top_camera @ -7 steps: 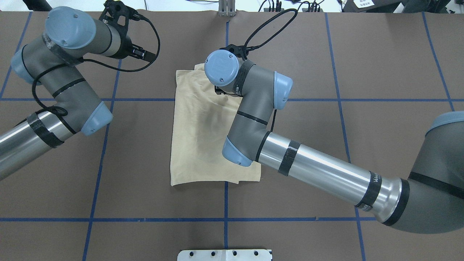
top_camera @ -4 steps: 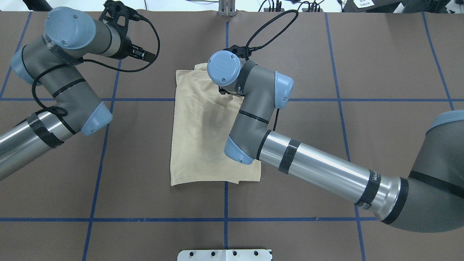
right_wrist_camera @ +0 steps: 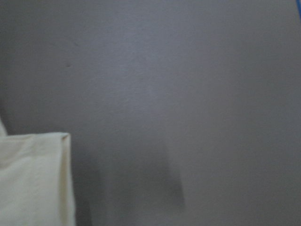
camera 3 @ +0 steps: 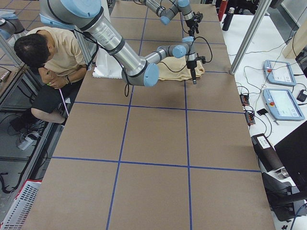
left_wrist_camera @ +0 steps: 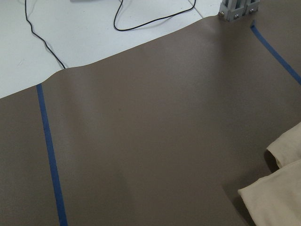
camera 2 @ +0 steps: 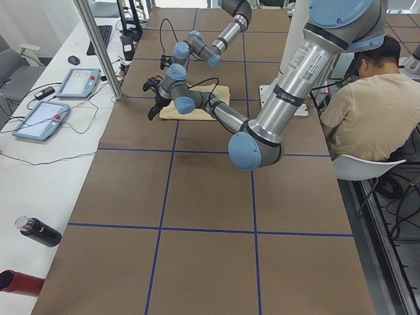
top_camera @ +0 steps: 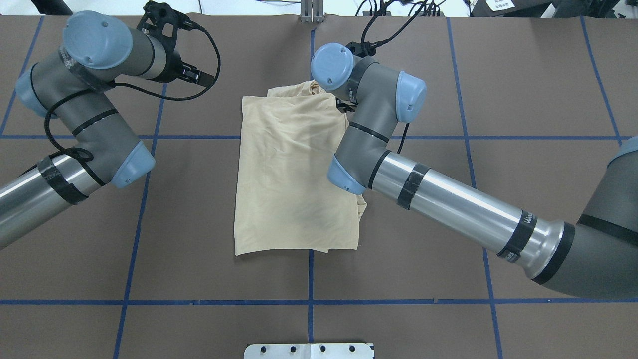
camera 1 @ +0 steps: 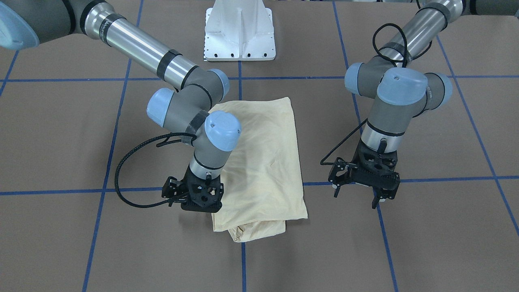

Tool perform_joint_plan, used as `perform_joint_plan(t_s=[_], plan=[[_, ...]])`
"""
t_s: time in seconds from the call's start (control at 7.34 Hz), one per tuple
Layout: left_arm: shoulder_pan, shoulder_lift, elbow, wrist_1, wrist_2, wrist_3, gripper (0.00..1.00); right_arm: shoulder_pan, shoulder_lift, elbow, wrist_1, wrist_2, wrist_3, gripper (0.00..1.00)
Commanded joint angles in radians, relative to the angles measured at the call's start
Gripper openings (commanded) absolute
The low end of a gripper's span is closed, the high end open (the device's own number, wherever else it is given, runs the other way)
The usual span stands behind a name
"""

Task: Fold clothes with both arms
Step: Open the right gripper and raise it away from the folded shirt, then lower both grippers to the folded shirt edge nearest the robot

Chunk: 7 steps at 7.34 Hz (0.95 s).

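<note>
The cream-yellow T-shirt (top_camera: 294, 169) lies folded into a long rectangle at the table's middle, plain side up, with a bunched fold at its far edge (camera 1: 251, 233). My right gripper (camera 1: 198, 207) hangs low at the shirt's far right corner, beside the cloth. Its fingers are hidden under the wrist in the overhead view, but they are open. The right wrist view shows only a flat shirt corner (right_wrist_camera: 33, 179) and bare table. My left gripper (camera 1: 356, 198) is open and empty, above the table to the left of the shirt (top_camera: 202, 77).
The white base pedestal (camera 1: 240, 32) stands at the robot's side of the table. Blue tape lines (top_camera: 139, 219) cross the brown table cover. A metal post foot (top_camera: 311, 12) sits at the far edge. An operator (camera 2: 367, 111) sits beside the table.
My right arm has swung from over the shirt's middle to its far right corner, uncovering the cloth. The shirt's far edge is now bunched. My left arm has not moved.
</note>
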Motion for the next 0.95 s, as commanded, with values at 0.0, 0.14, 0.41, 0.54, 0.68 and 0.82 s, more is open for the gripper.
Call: perform_joint_plan(t_s=[0.0, 0.14, 0.41, 0.54, 0.68, 0.82], plan=[[0.001, 0.000, -0.001, 0.000, 0.000, -0.003, 1.00, 0.025, -0.020, 0.094, -0.031, 0.023, -0.028, 1.00], [0.004, 0.000, -0.013, 0.002, -0.002, -0.050, 1.00, 0.024, -0.087, 0.232, -0.026, 0.067, -0.023, 1.00], [0.057, 0.055, -0.100, 0.002, -0.002, -0.165, 1.00, -0.019, -0.257, 0.515, -0.016, 0.077, 0.013, 1.00], [0.119, 0.113, -0.164, 0.003, 0.002, -0.261, 1.00, -0.056, -0.346, 0.643, 0.013, 0.071, 0.074, 1.00], [0.200, 0.168, -0.250, 0.006, 0.011, -0.375, 1.00, -0.106, -0.430, 0.753, 0.027, 0.063, 0.130, 1.00], [0.278, 0.202, -0.306, 0.006, 0.023, -0.470, 1.00, -0.164, -0.474, 0.826, 0.027, 0.010, 0.218, 1.00]])
